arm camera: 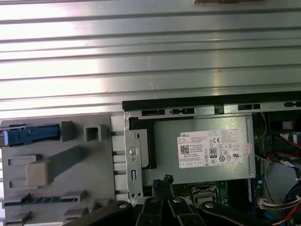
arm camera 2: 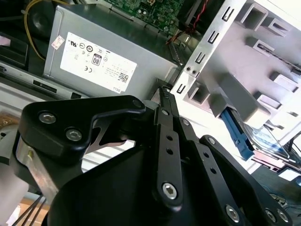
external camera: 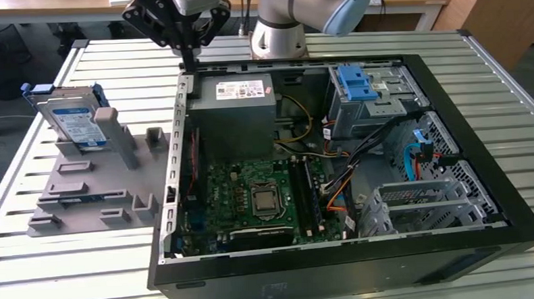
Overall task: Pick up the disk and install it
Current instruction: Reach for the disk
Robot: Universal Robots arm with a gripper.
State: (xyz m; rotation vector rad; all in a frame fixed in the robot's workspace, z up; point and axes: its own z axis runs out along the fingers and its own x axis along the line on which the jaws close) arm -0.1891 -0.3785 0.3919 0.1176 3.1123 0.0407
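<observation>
The disk (external camera: 74, 123) leans upright in a grey holder (external camera: 88, 191) on the exterior view's left, silver with a white-and-blue label and a blue bracket. In the second wrist view the disk (arm camera 2: 265, 140) peeks out from behind the holder's posts, and in the first wrist view I see the disk's blue edge (arm camera: 29, 135). My gripper (external camera: 189, 62) hovers over the far-left corner of the open computer case (external camera: 344, 268), well apart from the disk. Its fingers are shut together with nothing between them in both wrist views (arm camera 2: 164, 92) (arm camera: 165, 179).
A grey metal power supply box (external camera: 241, 113) with a white sticker lies just below the gripper inside the case. A drive cage with a blue latch (external camera: 358, 85) sits at the case's far right. Cables (external camera: 375, 151) and the motherboard (external camera: 260, 197) cover the case floor. The slatted metal table (external camera: 65, 273) surrounds everything.
</observation>
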